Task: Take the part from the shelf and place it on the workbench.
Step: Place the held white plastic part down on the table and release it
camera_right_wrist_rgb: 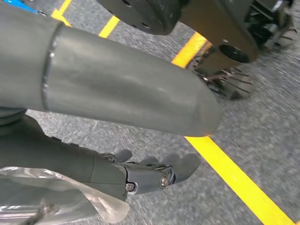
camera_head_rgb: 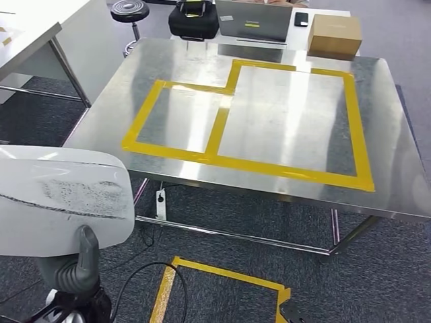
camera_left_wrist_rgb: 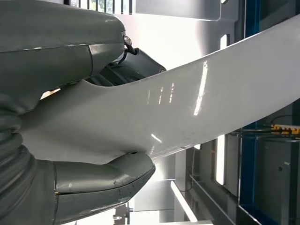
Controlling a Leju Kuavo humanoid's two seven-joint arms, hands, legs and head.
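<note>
Ahead, in the head view, the steel bench (camera_head_rgb: 285, 114) carries yellow tape (camera_head_rgb: 218, 128); a laptop (camera_head_rgb: 253, 20), box (camera_head_rgb: 334, 35) and bag (camera_head_rgb: 193, 19) sit behind it. Left wrist view: the left hand (camera_left_wrist_rgb: 60, 112) clamps the white part (camera_left_wrist_rgb: 183, 108) between thumb and fingers (camera_left_wrist_rgb: 141, 61). Right wrist view: the right hand (camera_right_wrist_rgb: 116, 126) hangs over taped floor (camera_right_wrist_rgb: 261, 122), fingers apart, holding nothing.

Grey carpet floor (camera_head_rgb: 407, 282), black stool (camera_head_rgb: 130, 12) behind.
</note>
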